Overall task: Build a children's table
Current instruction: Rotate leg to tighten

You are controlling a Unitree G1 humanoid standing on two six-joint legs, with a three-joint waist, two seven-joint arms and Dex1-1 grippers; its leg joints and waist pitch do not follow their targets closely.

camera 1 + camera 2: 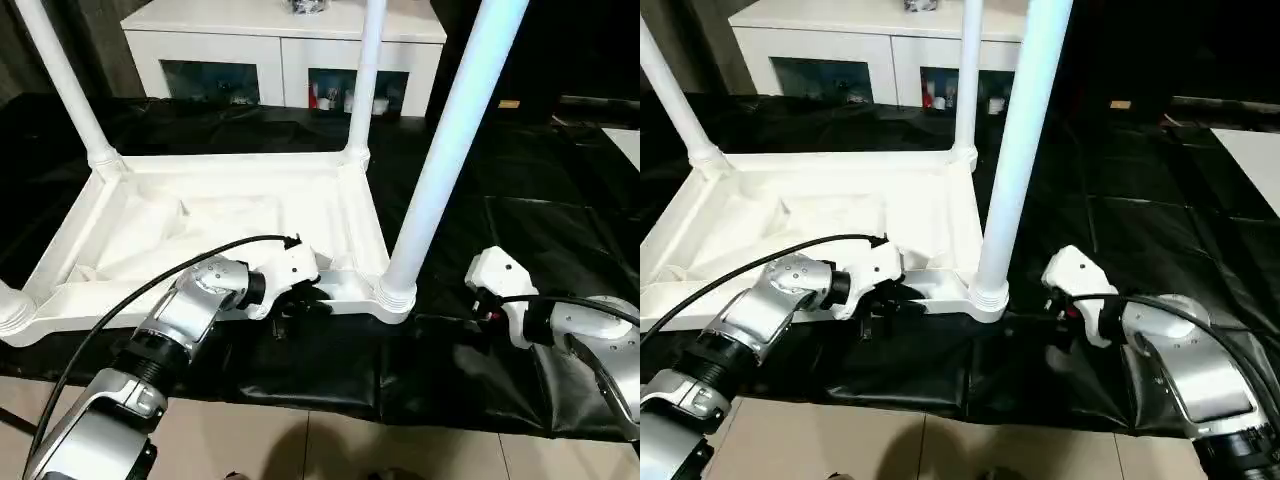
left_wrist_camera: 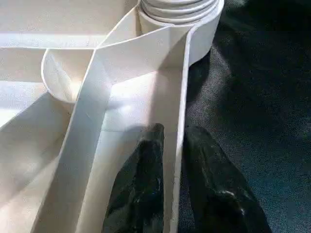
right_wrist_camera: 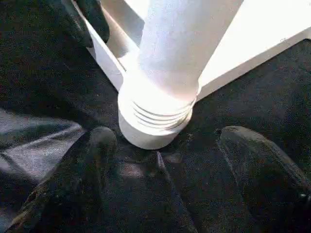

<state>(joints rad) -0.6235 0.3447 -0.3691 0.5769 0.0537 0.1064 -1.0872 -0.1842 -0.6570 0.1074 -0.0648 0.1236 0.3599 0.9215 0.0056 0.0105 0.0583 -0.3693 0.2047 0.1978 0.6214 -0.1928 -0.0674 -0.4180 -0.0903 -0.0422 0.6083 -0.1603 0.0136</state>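
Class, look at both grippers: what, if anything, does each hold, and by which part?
The left gripper straddles the tabletop's near rim wall; it grips the wall. The right gripper holds nothing, open beside the leg.

Upturned tabletop (image 1: 215, 225) rests on black sheeting (image 1: 530, 230).

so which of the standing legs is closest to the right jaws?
The thick-looking white tapered tube leg in the near right corner socket; the right gripper sits just beside its ribbed base, the others stand farther left or back.
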